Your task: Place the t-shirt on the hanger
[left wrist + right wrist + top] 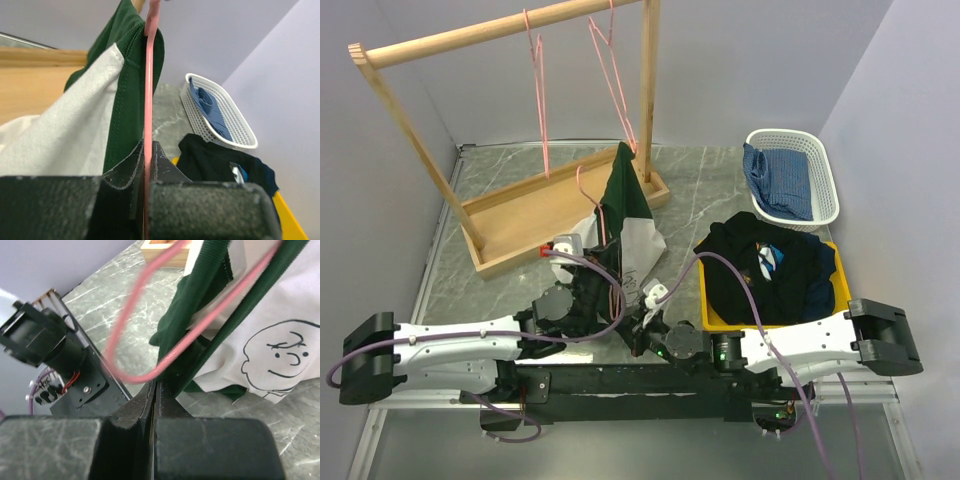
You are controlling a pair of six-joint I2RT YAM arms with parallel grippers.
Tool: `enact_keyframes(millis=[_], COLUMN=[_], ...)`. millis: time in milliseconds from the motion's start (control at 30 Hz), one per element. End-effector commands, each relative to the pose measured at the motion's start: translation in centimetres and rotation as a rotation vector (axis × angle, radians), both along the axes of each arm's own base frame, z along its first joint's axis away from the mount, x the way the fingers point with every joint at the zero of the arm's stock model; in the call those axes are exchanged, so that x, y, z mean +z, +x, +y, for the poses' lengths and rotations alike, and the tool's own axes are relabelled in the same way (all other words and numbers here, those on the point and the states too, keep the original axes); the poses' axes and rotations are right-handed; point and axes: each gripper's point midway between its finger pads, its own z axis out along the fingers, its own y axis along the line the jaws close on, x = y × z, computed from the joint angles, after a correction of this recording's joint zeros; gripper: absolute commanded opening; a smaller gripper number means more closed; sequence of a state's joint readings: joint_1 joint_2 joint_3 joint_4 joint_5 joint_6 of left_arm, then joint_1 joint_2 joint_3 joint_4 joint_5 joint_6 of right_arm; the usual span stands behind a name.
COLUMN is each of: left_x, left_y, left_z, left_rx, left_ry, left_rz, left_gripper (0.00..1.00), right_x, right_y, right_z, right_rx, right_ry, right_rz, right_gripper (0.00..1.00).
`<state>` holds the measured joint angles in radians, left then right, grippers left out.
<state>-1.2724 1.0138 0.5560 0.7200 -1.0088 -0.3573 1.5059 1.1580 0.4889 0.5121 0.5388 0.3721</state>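
Observation:
The cream-white t-shirt with dark green sleeves hangs bunched over a pink wire hanger held upright at the table's middle. In the left wrist view my left gripper is shut on the hanger's wire, with green cloth and white cloth draped to its left. My right gripper is shut, its tips at the green edge of the t-shirt, seemingly pinching it just under the hanger's curved corner. A printed cartoon face shows on the white cloth.
The wooden rack stands at the back left with two more pink hangers on its bar. A white basket with blue checked cloth sits at the back right. In front of it a yellow bin holds dark clothes.

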Motion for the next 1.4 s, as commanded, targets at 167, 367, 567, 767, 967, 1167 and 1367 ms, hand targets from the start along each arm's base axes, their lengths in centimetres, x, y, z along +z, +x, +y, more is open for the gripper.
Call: enact_keyframes(millis=[167, 367, 567, 767, 967, 1167, 1367], left_x=[3.6, 2.1, 0.8, -0.1, 2.3, 5.4, 11.7], left_y=[1.6, 2.0, 1.2, 0.2, -2.4, -5.3, -7.5], left_z=[1.0, 0.7, -0.9, -1.5, -2.5, -1.8, -0.7], left_rx=[0.105, 0.122, 0.003, -0.089, -0.288, -0.451, -0.557], left_ry=[-0.077, 0.002, 0.087, 0.119, 0.136, 0.163, 0.203], left_rz=[-0.053, -0.040, -0.026, 0.001, -0.017, -0.006, -0.016], left_gripper=[0.01, 0.01, 0.01, 0.01, 0.01, 0.01, 0.01], right_x=[3.6, 4.7, 7.3, 10.3, 9.4, 13.4, 20.5], right_y=[-2.6, -2.7, -2.3, -2.1, 0.0, 2.0, 1.0], right_z=[0.3, -0.4, -1.3, -0.8, -0.9, -2.7, -2.8], right_rx=[0.059, 0.059, 0.035, 0.048, 0.019, 0.022, 0.105], right_ry=[-0.013, -0.014, 0.003, 0.004, -0.024, 0.058, 0.120], right_rz=[-0.036, -0.035, -0.026, -0.019, 0.038, 0.039, -0.023], right_gripper=[0.00, 0.00, 0.00, 0.00, 0.00, 0.00, 0.00])
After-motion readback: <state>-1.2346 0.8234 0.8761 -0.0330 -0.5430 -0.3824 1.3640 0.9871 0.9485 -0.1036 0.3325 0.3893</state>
